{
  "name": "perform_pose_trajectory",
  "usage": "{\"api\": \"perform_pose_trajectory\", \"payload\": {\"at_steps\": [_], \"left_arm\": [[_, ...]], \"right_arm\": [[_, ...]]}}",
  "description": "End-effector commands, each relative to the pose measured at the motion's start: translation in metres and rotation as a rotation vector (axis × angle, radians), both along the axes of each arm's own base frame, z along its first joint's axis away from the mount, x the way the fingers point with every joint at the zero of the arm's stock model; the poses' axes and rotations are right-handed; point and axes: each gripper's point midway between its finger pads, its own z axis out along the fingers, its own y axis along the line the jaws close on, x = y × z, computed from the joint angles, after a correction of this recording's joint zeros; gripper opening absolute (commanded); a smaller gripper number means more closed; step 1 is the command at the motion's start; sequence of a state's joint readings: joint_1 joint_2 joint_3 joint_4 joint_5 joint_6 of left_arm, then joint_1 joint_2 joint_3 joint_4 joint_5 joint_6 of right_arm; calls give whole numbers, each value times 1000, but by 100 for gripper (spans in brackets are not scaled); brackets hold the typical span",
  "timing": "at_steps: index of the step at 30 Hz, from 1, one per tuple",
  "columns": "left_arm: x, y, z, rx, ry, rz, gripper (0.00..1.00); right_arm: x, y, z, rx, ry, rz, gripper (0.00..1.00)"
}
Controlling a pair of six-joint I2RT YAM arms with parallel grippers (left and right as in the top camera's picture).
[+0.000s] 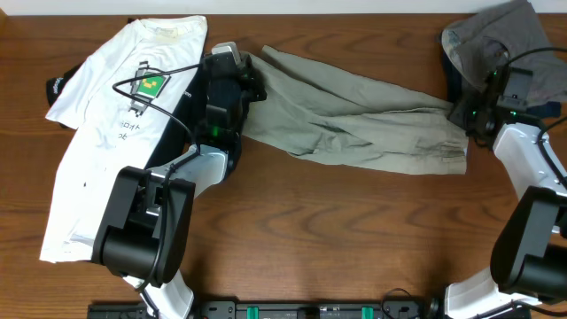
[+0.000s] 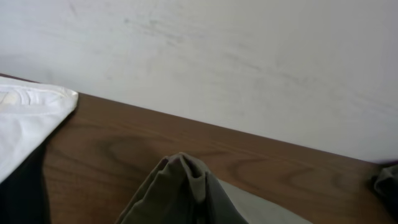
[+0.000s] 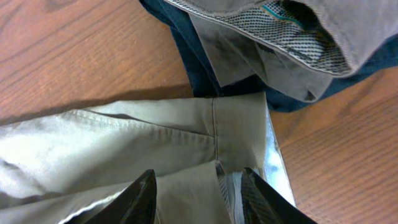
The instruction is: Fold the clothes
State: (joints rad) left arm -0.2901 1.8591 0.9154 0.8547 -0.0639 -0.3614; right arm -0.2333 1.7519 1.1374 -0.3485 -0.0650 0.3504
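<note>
At the far left a white T-shirt (image 1: 115, 115) lies spread flat on the wooden surface (image 1: 354, 239), apart from the work in hand. Just beside its right edge, the left gripper (image 1: 229, 60) sits at the upper-left end of the khaki trousers (image 1: 354, 120). Its own camera shows a bunched peak of that cloth rising below the lens; the gripper is shut and has hold of the fabric, raised well above the surface.

The trousers are the piece being folded. Their long axis runs across the middle of the surface, from that upper-left end down to a lower-right end, so each arm has one end close by.

At the right end, the right gripper (image 3: 198, 180) hangs directly over the hem, fingers (image 3: 142, 196) spread wide with a fold of khaki lying between them and nothing clamped. The cloth is straight below it, so the likely next need is a short descent and a close on the hem.

Beyond, at the top right, grey shorts (image 1: 500, 31) lie heaped over blue jeans (image 3: 186, 50), touching the trouser hem.
</note>
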Motion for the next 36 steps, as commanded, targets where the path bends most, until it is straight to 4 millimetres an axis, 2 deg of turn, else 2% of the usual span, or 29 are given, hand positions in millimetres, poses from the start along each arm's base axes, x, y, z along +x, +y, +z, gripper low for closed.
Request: {"api": "perform_pose_trajectory", "payload": {"at_steps": [1,5,7,10,12,16,21,26,30,33,36], "left_arm": [[3,3,0,23,2,22,6],[0,4,-17,44,70,22,6],[-2,5,-24,53,98,21,6],[-4,5,-29,59,118,21,6],[-4,5,-29,60,120,21,6],[-4,5,-29,60,121,21,6],[-4,5,-30,61,123,21,6],[-4,5,-30,61,123,21,6],[-4,5,-30,61,123,21,6],[-4,5,-30,61,124,21,6],[-4,5,-30,61,123,21,6]], "right_arm": [[1,4,36,-9,-63,64,47],[-26,21,58,43,-33,98,52],[-48,24,63,57,21,85,53],[-71,24,59,53,98,67,53],[-76,22,53,48,129,59,53],[-73,18,38,41,152,69,53],[-61,2,22,29,144,92,53],[-52,-2,2,71,146,131,50],[-48,8,-14,114,155,204,43],[-42,16,-15,147,126,239,42],[-38,15,-14,143,112,240,41]]}}
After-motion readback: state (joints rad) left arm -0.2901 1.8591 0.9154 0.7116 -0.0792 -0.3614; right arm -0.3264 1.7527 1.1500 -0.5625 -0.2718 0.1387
